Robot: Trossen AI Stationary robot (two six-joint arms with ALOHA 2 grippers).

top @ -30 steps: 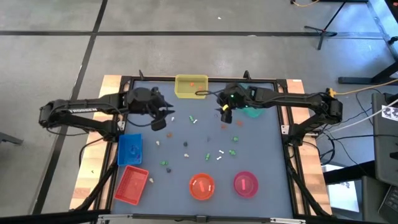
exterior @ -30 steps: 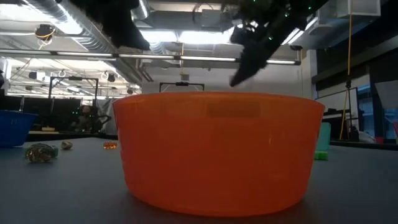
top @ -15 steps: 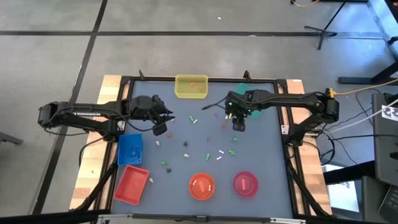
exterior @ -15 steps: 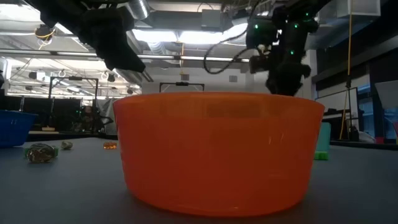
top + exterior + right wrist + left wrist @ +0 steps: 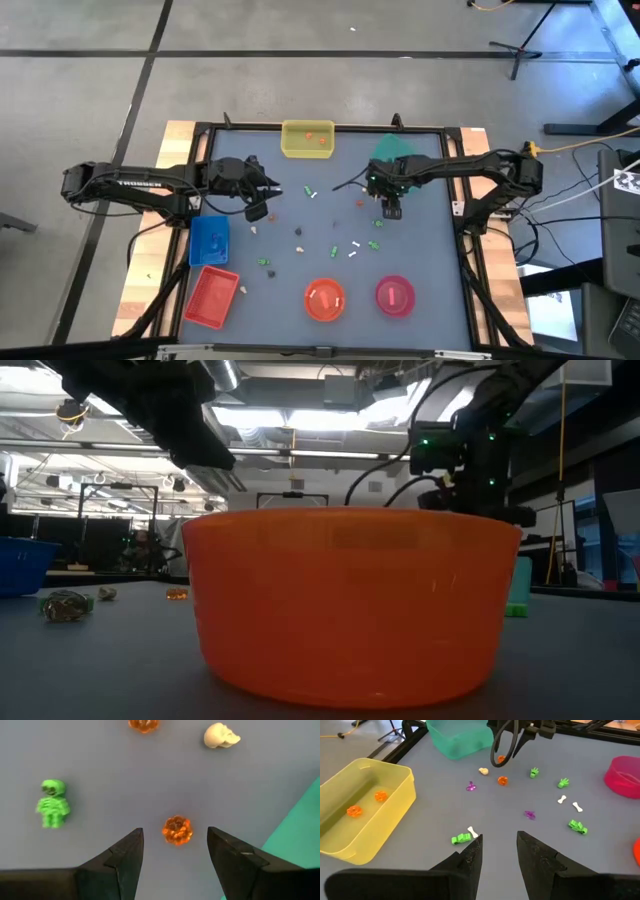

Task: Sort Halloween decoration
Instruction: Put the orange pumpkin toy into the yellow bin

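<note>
While the left hand [image 5: 497, 851] hovered open near the yellow tray [image 5: 350, 840], the right hand [image 5: 175, 847] hung open, straddling an orange pumpkin [image 5: 177, 830] on the counter [image 5: 110, 780].

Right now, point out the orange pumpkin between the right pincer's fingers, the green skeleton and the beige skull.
orange pumpkin [image 5: 177, 830], right wrist view, middle of its ribbed body.
green skeleton [image 5: 52, 804], right wrist view, its chest.
beige skull [image 5: 221, 736], right wrist view, its rounded crown.
</note>
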